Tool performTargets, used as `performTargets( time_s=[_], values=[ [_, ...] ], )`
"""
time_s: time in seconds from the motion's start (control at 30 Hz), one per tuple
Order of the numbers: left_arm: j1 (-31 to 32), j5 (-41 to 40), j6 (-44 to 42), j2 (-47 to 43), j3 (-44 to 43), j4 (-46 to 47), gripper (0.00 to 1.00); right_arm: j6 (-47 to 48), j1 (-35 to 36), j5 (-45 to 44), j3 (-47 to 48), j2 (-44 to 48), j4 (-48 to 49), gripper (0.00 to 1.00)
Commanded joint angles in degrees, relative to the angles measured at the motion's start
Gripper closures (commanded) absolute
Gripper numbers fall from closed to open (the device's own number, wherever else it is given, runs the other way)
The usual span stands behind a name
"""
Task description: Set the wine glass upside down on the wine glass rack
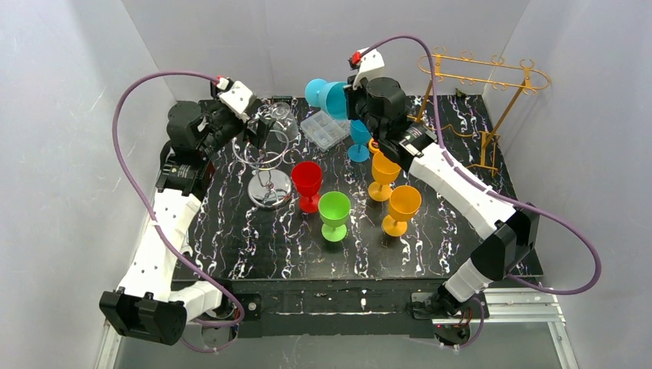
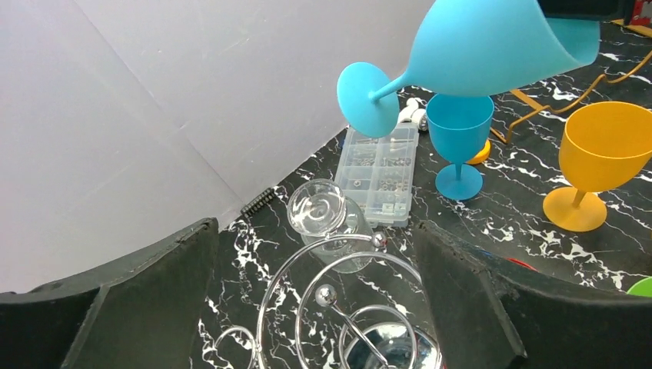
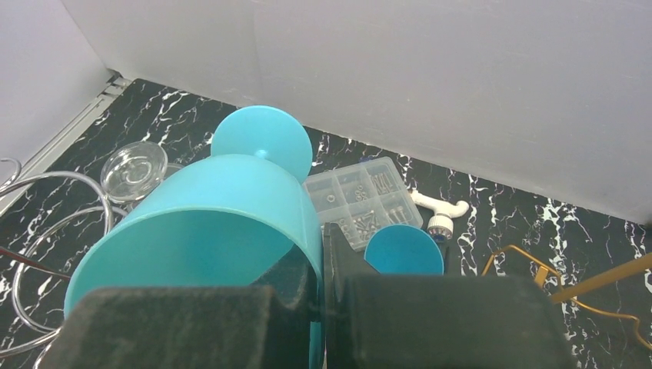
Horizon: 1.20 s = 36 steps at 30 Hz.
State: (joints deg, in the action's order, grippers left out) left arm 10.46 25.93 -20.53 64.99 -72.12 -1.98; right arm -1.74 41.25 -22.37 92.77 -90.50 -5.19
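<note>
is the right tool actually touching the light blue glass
Touching. The right wrist view shows the right tool clamped on the rim of the light blue glass, with one finger inside the bowl and the other outside.

Tilted cyan wine glass (image 3: 223,207), rim seemingly in hand (image 3: 317,269)

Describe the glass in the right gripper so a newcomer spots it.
Far side of the marbled table, left of the gold wine glass rack. The right gripper holds a light-blue wine glass aloft on its side; the darker blue glass beneath stands upright.
</note>
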Motion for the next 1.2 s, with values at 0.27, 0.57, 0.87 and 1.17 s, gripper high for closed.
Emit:
performTargets(
  time_s=[0.27, 0.57, 0.87, 1.17],
  values=[
    [0.34, -3.24, 6.86, -4.52, -12.05, -19.78, 0.02, -3.39, -0.21, 8.80, -6.14, 13.52, 5.49, 0.99],
    [0.29, 7.74, 15.07, -6.30, -18.44, -27.90, 0.02, -14.38, -0.21, 29.32, -16.71, 24.78, 20.04, 0.99],
    [0.26, 20.63, 22.45, -6.50, -18.98, -22.99, 0.17, -22.07, 0.46, 36.58, -18.05, 24.29, 27.16, 0.99],
    [0.28, 19.99, 24.44, -2.60, -20.97, -20.07, 0.56, -23.25, 3.77, 35.03, -20.91, 23.49, 31.68, 0.99]
  ],
)
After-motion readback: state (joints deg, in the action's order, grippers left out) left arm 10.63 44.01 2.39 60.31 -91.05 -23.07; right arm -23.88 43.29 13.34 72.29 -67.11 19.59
